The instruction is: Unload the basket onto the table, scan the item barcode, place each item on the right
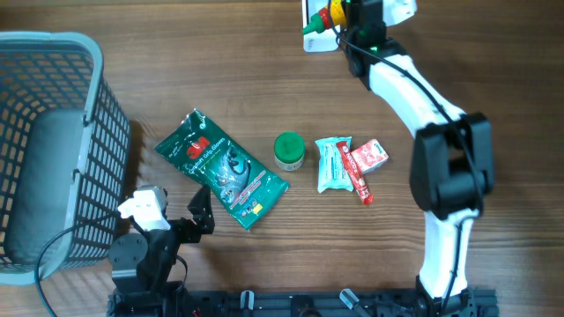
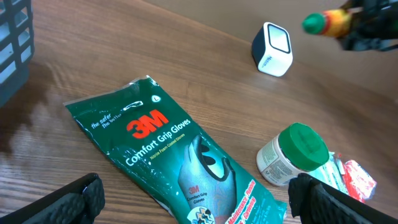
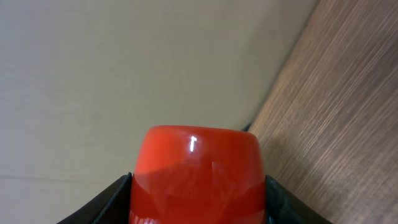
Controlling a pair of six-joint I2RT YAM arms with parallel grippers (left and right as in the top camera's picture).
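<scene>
At the far edge of the table my right gripper (image 1: pixel 354 14) is shut on a red and yellow bottle with a green cap (image 1: pixel 322 21). The bottle lies sideways over a small white scanner (image 1: pixel 314 42), cap pointing left. Its red body (image 3: pixel 196 177) fills the right wrist view between the two black fingers (image 3: pixel 115 202). In the left wrist view the scanner (image 2: pixel 272 48) stands on the wood, and the bottle (image 2: pixel 326 23) hangs just to its upper right. My left gripper (image 1: pixel 202 216) is open near the front edge, jaws wide apart with nothing between them.
A green 3M glove packet (image 1: pixel 221 167) lies just ahead of the left gripper (image 2: pixel 199 208). A green-lidded jar (image 1: pixel 288 151), a teal packet (image 1: pixel 333 165) and a red packet (image 1: pixel 366 163) lie mid-table. A grey basket (image 1: pixel 99 167) stands at the left.
</scene>
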